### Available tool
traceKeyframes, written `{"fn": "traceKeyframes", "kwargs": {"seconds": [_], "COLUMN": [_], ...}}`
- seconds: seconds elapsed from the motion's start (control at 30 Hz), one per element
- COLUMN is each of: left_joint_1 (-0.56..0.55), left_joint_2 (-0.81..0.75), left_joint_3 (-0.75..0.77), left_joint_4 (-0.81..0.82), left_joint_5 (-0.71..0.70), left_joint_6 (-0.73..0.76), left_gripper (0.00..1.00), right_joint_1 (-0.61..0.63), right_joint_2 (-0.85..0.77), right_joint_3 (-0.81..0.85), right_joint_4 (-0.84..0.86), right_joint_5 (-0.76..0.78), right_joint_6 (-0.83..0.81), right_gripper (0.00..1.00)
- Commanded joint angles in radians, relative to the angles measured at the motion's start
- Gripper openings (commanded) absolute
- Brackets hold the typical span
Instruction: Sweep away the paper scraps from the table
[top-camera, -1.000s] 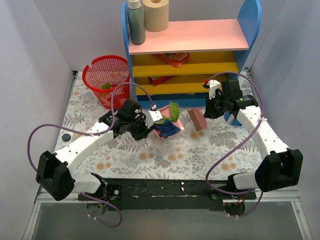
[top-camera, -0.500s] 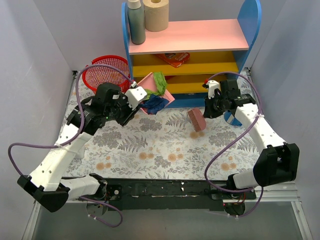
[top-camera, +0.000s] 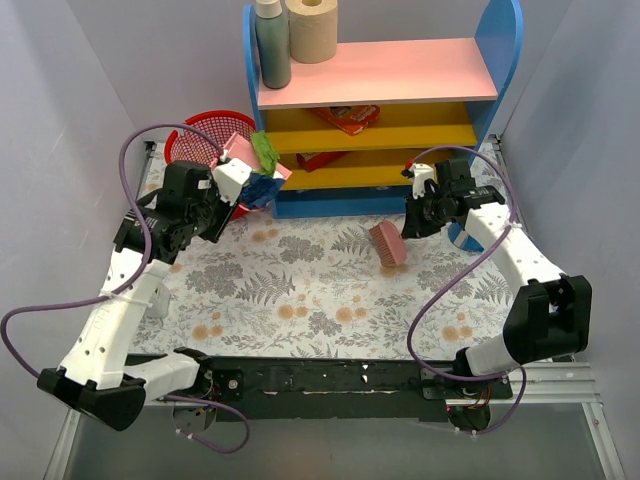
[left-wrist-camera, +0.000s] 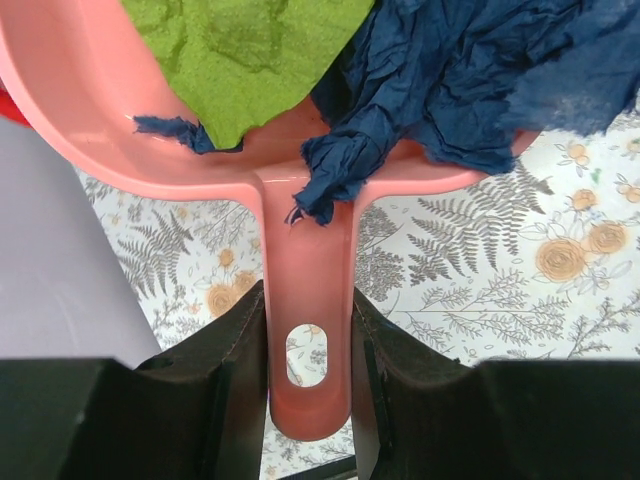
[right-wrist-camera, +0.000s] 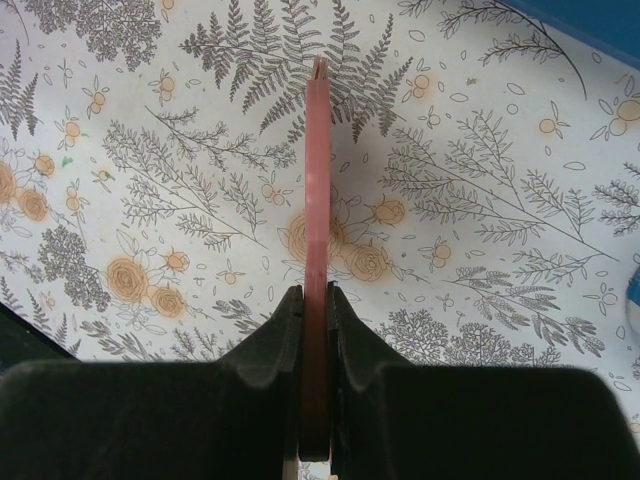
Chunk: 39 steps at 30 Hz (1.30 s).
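Scraps: the crumpled paper scraps you can see, a green wad (left-wrist-camera: 250, 50) and a dark blue wad (left-wrist-camera: 470, 80), lie loose in the pink plastic dustpan (left-wrist-camera: 90, 130). They are off the white fern-print table (top-camera: 300, 290), held up at its far-left corner by your left gripper, near the red mesh basket (top-camera: 195, 150).
Handling: judge them feather-light, soft and springy, with nothing pinning them. The blue wad hangs over the pan's rear lip onto the handle, so a sharp tilt could shed it.
Hold: don't pinch the wads. Carry them by the pan's stiff handle, where you already grip.
Left gripper (left-wrist-camera: 308, 330): clamped on the dustpan handle, one finger each side.
Right gripper (right-wrist-camera: 315, 300): closed on the flat pink hand brush (right-wrist-camera: 318, 180), toward the far-right. You can't tell whether the bristles touch the cloth.
Change: a second ago the pan sat low mid-table beside the brush. Half a second ago it was lifted toward the far edge. Now it is at the basket. The brush has barely shifted.
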<state>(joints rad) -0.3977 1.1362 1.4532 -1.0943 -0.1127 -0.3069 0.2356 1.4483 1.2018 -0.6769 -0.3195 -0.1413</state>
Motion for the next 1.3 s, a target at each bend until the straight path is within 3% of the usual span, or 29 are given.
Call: {"fn": "traceKeyframes", "kwargs": {"seconds": [0.0,0.33,0.43,0.57,0.67,0.83,1.0,1.27], "left_joint_1": [0.065,0.184,0.295,0.543,0.623,0.637,0.62,0.57], "left_joint_2": [-0.041,0.092,0.169,0.308,0.429,0.577,0.72,0.7], "left_joint_3": [-0.02,0.122,0.197,0.363,0.494,0.65,0.766,0.678], "left_joint_4": [0.019,0.054,0.066,0.042,0.027,0.005,-0.045,0.12], "left_joint_5": [-0.034,0.031,0.103,0.272,0.332,0.352,0.26,0.081], "left_joint_6": [-0.023,0.054,0.091,0.138,0.19,0.296,0.462,0.863], "left_gripper": [0.0,0.0,0.0,0.0,0.0,0.0,0.0,0.0], "right_joint_1": [-0.002,-0.004,-0.002,-0.002,-0.004,-0.004,-0.012,-0.027], "right_joint_2": [0.017,0.0,-0.012,-0.045,-0.069,-0.098,-0.121,-0.163], "right_joint_3": [0.05,0.015,0.002,-0.039,-0.065,-0.087,-0.091,-0.148], "right_joint_4": [0.04,0.059,0.063,0.082,0.082,0.085,0.088,0.103], "right_joint_5": [-0.038,-0.066,-0.062,-0.064,-0.066,-0.055,-0.046,-0.049], "right_joint_6": [0.014,0.029,0.029,0.037,0.035,0.029,0.023,0.032], "right_gripper": [0.01,0.01,0.01,0.01,0.01,0.01,0.01,0.01]}}
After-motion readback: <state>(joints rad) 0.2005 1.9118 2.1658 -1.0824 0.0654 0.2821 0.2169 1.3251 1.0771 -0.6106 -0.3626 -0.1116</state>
